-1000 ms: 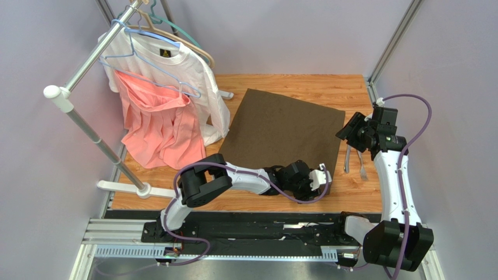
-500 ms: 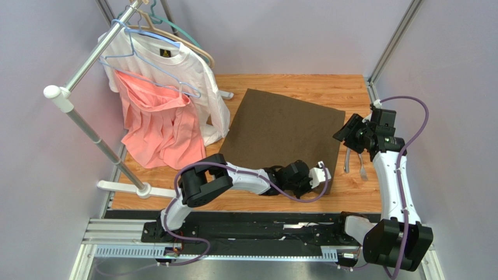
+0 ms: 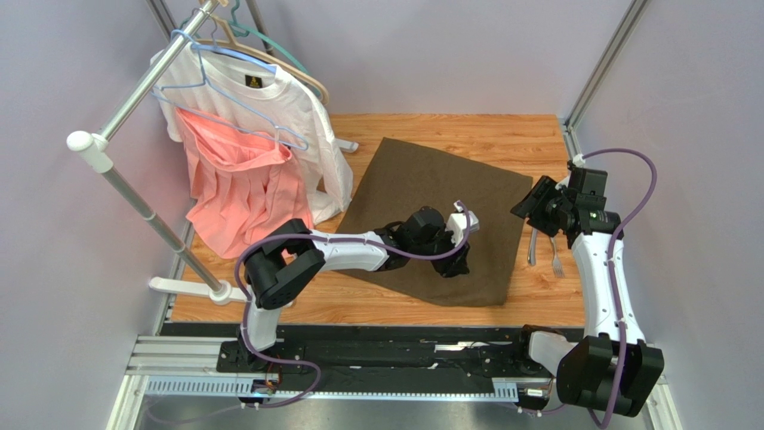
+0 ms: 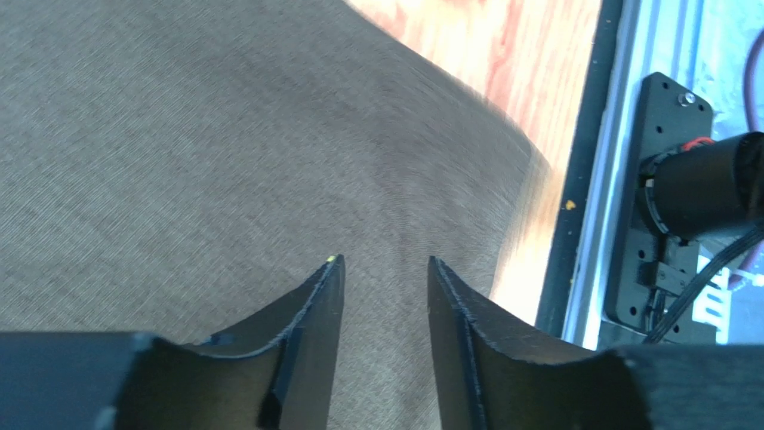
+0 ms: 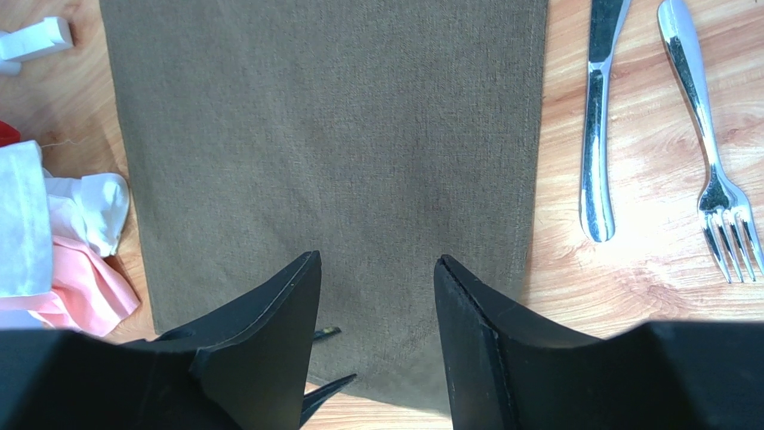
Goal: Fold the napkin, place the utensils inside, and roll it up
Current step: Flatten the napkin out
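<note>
The dark olive-brown napkin (image 3: 421,193) lies spread on the wooden table with its near right corner still falling back down, also filling the left wrist view (image 4: 179,134) and the right wrist view (image 5: 332,116). My left gripper (image 3: 454,262) hovers over the napkin's near right part. It is open (image 4: 384,262), with only cloth showing between its fingers. My right gripper (image 3: 531,204) is above the napkin's right edge and also open (image 5: 377,258), holding nothing. The utensils lie side by side on the wood just right of the napkin: a silver knife (image 5: 596,116) (image 3: 533,246) and a silver fork (image 5: 708,134) (image 3: 555,256).
A clothes rack (image 3: 134,184) stands at the left with a white T-shirt (image 3: 296,116) and a pink garment (image 3: 238,193) hanging beside the napkin's left corner. The rack's white foot (image 3: 193,288) lies on the table. A black rail (image 3: 403,345) runs along the near edge.
My left gripper has left the napkin's near right corner, moving left and farther in over the cloth, and its jaws are apart again. The right arm has barely moved.
</note>
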{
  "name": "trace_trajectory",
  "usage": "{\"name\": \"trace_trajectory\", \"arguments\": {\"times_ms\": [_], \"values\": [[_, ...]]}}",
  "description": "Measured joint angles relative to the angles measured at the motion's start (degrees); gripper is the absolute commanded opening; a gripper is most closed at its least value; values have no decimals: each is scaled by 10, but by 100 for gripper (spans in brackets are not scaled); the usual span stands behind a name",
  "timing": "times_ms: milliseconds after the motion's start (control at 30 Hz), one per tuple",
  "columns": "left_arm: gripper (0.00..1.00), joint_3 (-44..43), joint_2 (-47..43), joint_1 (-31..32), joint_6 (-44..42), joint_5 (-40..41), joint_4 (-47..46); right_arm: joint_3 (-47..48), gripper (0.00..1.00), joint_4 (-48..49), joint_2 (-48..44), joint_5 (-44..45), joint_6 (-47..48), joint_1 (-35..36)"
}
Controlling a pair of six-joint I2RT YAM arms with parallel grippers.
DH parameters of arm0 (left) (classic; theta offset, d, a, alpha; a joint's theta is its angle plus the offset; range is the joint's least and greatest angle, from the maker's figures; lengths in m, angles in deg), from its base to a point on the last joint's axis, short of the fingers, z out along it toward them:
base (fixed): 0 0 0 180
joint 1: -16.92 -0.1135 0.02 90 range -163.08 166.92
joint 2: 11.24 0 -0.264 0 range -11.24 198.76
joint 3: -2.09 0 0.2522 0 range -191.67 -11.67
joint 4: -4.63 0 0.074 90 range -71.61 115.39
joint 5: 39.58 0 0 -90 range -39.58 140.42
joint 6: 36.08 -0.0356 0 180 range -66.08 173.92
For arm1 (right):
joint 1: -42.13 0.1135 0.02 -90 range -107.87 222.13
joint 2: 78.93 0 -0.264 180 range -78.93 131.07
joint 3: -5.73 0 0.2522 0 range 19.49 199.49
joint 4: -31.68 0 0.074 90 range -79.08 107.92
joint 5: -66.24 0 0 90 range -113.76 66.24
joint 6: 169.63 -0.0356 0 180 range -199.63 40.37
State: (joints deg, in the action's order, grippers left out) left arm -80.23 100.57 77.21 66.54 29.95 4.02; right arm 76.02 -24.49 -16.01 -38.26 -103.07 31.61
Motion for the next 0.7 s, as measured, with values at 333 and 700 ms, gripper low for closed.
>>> {"name": "trace_trajectory", "arguments": {"times_ms": [333, 700], "values": [[55, 25, -26, 9, 19, 52, 23, -23, 53, -1, 28, 1, 14, 0], [55, 75, -28, -84, 132, 174, 61, -57, 52, 61, 140, -5, -2, 50]]}}
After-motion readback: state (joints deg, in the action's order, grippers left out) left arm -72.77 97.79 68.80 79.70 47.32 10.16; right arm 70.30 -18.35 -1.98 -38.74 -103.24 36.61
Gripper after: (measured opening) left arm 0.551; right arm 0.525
